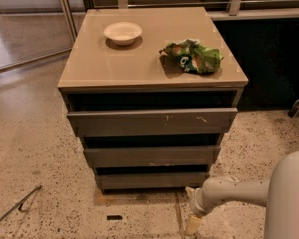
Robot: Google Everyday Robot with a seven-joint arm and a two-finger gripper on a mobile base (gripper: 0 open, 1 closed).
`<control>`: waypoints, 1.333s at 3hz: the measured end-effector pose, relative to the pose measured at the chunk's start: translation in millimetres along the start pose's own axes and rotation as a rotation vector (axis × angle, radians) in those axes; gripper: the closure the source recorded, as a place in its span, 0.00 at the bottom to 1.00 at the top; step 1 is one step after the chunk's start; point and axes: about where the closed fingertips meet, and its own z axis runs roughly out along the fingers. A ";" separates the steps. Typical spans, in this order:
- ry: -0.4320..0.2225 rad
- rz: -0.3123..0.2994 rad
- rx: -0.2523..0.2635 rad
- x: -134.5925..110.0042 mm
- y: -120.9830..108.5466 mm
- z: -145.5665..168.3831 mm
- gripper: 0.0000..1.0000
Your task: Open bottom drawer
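**A:** Where is the gripper (193,209) sitting right now?

**B:** It is hanging low over the floor, below the bench's (139,68) front-right corner, with the white arm reaching in from the right. It is wide open, and it is not carrying anything that I can make out.

**A:** And the bottom drawer (152,180)?

**B:** It is lying lowest under the front edge, beneath the middle drawer (152,156) and the top drawer (152,121). Its flat face is looking narrowest of the three and is sitting furthest back, with a dark gap showing along its upper lip.

**A:** So which way is it lying from the gripper?

**B:** Up and to the left. The gripper is hovering just beside the right end of that face, slightly in front of it and a little lower. I cannot say whether they are touching.

**A:** How is the face running?

**B:** Its long axis is running left to right, parallel to the front edge. I am judging that the gripper is needing to rise to the lip, shift left toward the middle, then pull straight away from the front edge.

**A:** Is anything on top getting in the way?

**B:** No. The white bowl (122,33) near the back-left corner and the green bag (193,57) toward the right edge are resting well above.
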 end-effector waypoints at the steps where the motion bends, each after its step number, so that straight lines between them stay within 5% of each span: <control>1: 0.006 -0.003 0.045 9.0 -4.4 4.0 0.00; 4: -0.175 -0.043 0.131 12.7 -56.7 63.0 0.00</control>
